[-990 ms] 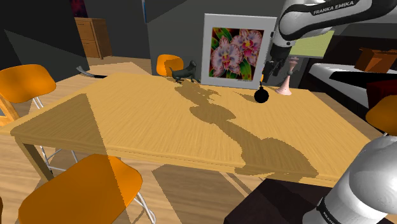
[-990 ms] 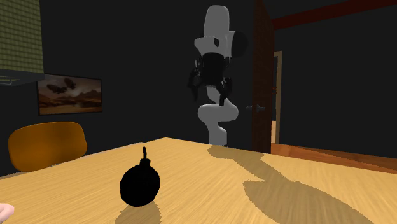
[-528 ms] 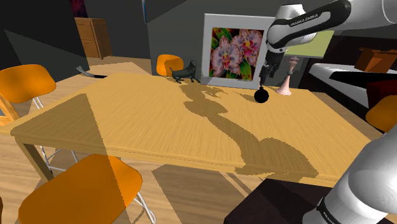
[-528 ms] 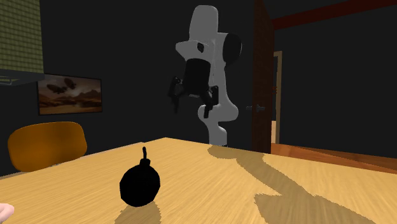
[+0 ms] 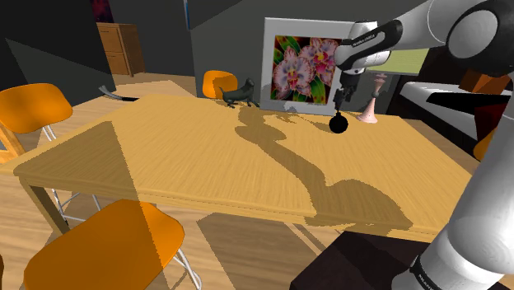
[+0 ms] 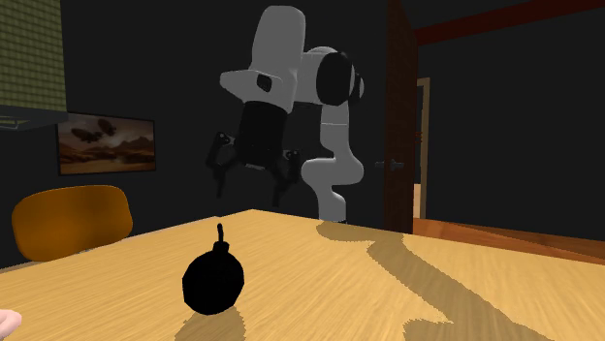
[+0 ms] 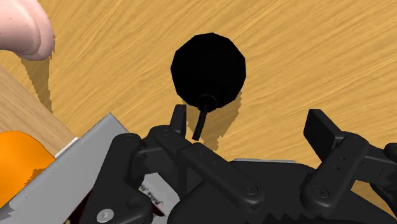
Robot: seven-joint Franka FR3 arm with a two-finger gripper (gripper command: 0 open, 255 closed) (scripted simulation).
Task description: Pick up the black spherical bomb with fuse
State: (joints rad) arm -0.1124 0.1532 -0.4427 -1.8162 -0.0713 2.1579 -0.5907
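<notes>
You are in the approach, and none of the pick itself is done. The bomb sits on the table, untouched, with its round body down and its fuse standing out of the top. Your tool hangs above the bomb and points down at it. Its fingers are spread wide with nothing between them, and neither one touches the bomb.

From the wrist camera, the bomb lies beyond the fingertips and a little off the middle of the gap, nearer one finger than the other. The fuse rises close alongside that nearer finger. The second exterior view also shows clear air between the tool and the bomb.

By my reading, you can count this much as done: the tool is over the bomb and looks open wide enough to take the round body. Everything after that is left:
- shift until the bomb is centred in the gap
- come down until the fingers straddle the body rather than the fuse
- press the fingers together on it
- lift it off the table

Mind the neighbours as you go. A flower picture stands just behind the bomb, and a pink chess piece stands just beside it, so there is little room on those sides. I expect the round body to roll if one finger meets it before the other, so centre first.
</notes>
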